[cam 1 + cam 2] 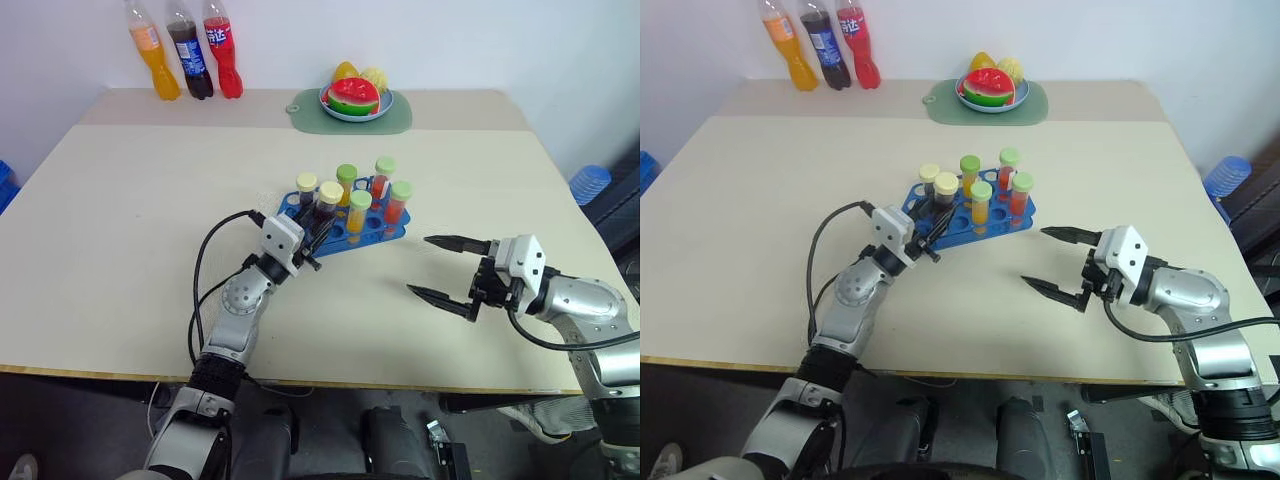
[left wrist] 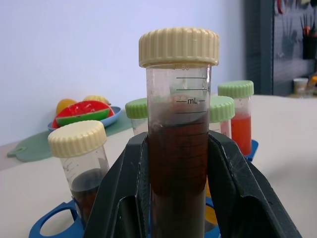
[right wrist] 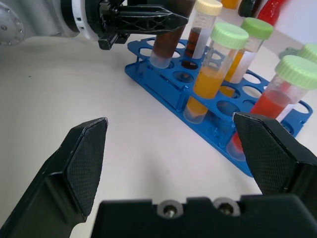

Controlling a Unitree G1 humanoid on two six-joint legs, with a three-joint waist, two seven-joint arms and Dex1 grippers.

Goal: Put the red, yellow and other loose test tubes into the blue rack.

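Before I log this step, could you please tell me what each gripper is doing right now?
Left gripper: closed on the dark brown tube, at the blue rack.
Right gripper: open, holding nothing.

The blue rack [image 1: 345, 225] lies flat near the table's middle, its long side running slantwise from near left to far right, with rows of round holes. Five capped tubes stand upright in it: one dark brown tube with a pale-yellow cap [image 1: 306, 190] at the left end, yellow-orange [image 1: 357, 213] and red-orange [image 1: 397, 203] ones with green caps further right. A sixth, the brown tube [image 2: 179, 144], pale-yellow cap, is upright at the rack's near-left corner, its tip over a hole.
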